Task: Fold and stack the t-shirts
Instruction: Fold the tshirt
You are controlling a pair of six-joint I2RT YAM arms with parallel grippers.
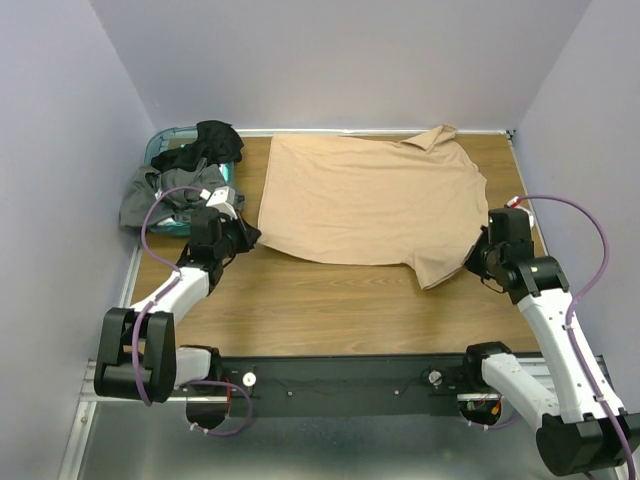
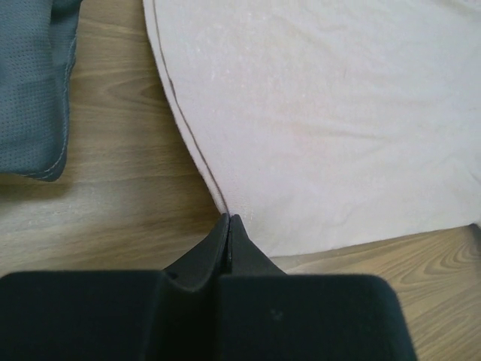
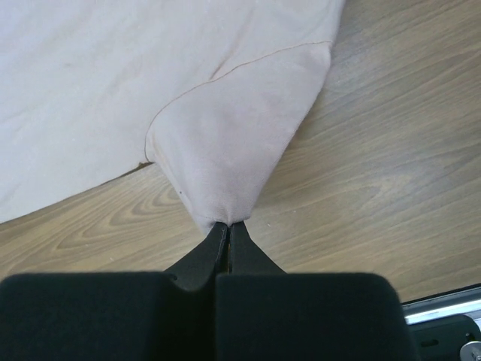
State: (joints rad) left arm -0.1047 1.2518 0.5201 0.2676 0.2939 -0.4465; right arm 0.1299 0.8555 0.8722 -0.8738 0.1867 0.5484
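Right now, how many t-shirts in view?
3: tan shirt spread mid-table; grey shirt and black shirt heaped on the teal basket, far left. More may hide underneath.

A tan t-shirt [image 1: 370, 200] lies flat; grey t-shirt [image 1: 148, 200] and black t-shirt [image 1: 207, 143] heaped left.

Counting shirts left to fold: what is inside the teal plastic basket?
A crumpled black cloth t-shirt lies on top in the teal plastic basket, and a dark grey cloth t-shirt spills over its near side. Anything beneath them is covered.
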